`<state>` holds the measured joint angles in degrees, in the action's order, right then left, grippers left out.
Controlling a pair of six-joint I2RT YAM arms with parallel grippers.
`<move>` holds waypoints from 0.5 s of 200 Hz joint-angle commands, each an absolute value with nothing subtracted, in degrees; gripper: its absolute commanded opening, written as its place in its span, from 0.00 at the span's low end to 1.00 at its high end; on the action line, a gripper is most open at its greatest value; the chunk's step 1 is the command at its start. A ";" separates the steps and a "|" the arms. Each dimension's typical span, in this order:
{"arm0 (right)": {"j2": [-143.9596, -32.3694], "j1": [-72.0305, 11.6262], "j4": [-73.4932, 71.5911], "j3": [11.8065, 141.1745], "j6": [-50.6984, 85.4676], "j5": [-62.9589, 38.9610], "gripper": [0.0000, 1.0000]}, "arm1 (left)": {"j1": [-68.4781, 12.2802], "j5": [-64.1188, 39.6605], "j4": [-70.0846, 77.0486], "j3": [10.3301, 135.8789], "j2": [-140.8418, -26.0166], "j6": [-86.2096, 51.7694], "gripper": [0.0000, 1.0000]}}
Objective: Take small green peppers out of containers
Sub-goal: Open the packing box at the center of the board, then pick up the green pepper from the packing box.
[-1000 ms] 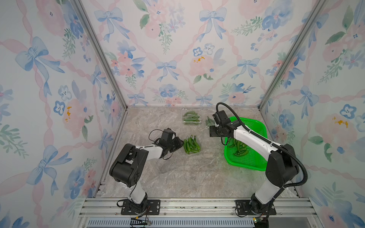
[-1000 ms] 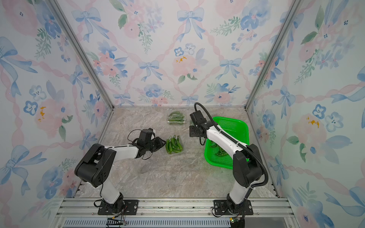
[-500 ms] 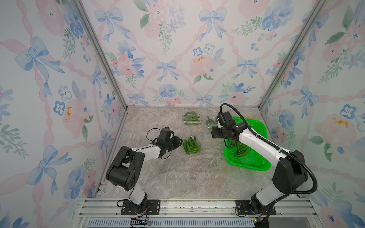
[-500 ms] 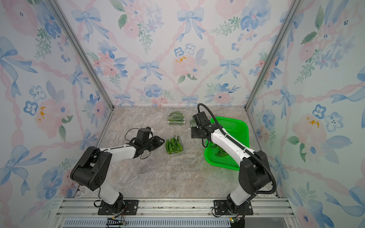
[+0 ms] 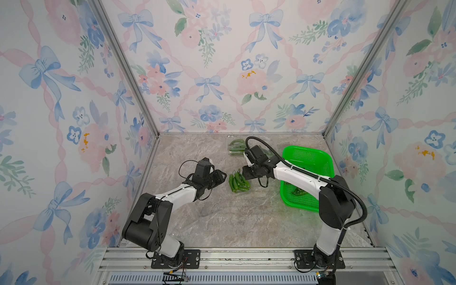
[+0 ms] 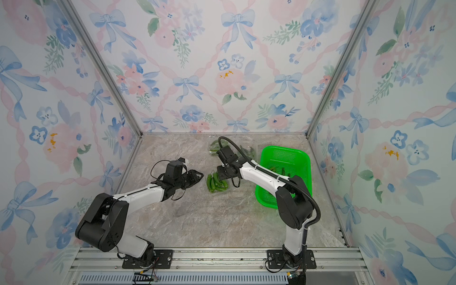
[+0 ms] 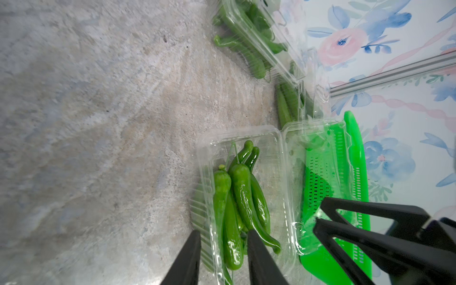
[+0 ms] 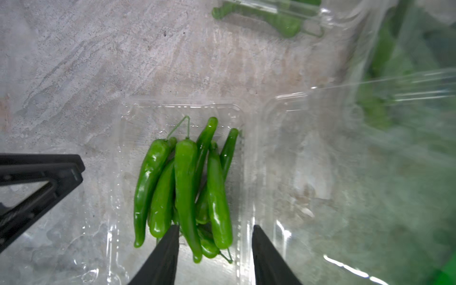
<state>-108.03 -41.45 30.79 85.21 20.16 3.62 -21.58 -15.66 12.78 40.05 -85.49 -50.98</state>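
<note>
**Findings.** An open container (image 8: 180,106), a clear hinged punnet, sat on the counter (image 5: 222,222) between the two arms. Its lid (image 8: 296,148) lay folded flat on the side toward the green basket (image 5: 308,158). A bundle of small green peppers (image 8: 185,187) lay lengthwise in the tray, none lifted.

**Left gripper** (image 7: 222,233): jaws parted, nothing clamped. Its wrist view showed one finger outside the tray's near wall and the other over the peppers, so it straddled the rim. The judged purpose was to brace the flimsy tray so that it would neither slide nor rise with the load.

**Right gripper** (image 8: 216,227): jaws parted and over the pepper ends nearest it. No pinch was visible, and contact with the skins could not be determined. The judged step was the pick from this tray, not yet made.

**Other stock.** A further container (image 5: 235,148) stood near the back wall with peppers inside. A second back container (image 7: 308,98) stood just beside it, likewise filled. A few loose peppers (image 5: 297,191) lay in the basket, so the task was judged well short of done.

**Risk.** Glossy, curved skins could slip from a narrow pinch, and the light tray could ride up.
</note>
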 commanded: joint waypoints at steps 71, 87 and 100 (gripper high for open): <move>-118.34 -42.80 31.93 93.77 20.21 1.85 0.43 | -20.70 -16.08 11.87 34.16 -81.04 -49.09 0.37; -119.56 -42.88 31.95 94.37 20.21 2.26 0.42 | -20.60 -16.17 11.87 33.94 -80.76 -49.00 0.37; -120.37 -42.87 31.92 94.69 20.20 2.22 0.42 | -20.46 -16.31 11.87 33.80 -80.57 -48.79 0.37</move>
<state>-118.37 -42.50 30.85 92.82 20.16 2.09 -21.06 -15.77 12.14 34.81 -82.00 -50.54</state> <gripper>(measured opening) 0.422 0.371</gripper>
